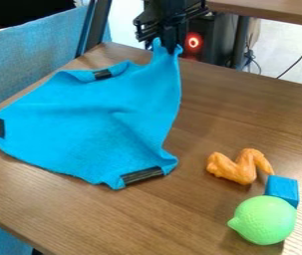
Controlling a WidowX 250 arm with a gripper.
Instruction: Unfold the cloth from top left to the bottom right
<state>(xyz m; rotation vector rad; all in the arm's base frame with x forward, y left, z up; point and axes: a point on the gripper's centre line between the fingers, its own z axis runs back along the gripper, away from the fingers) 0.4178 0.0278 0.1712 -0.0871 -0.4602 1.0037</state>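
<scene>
Above the worktop (146, 219): claw (169, 48), pinching blue cloth (93, 129) by one corner; spreading apparently mostly done, lowering and release left.

No text readable (none anywhere).

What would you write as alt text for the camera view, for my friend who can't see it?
A black tool holds up one corner of a blue cloth, which lies mostly spread on a brown table. Nearby are an orange chicken wing, a blue block and a green lime.
</scene>
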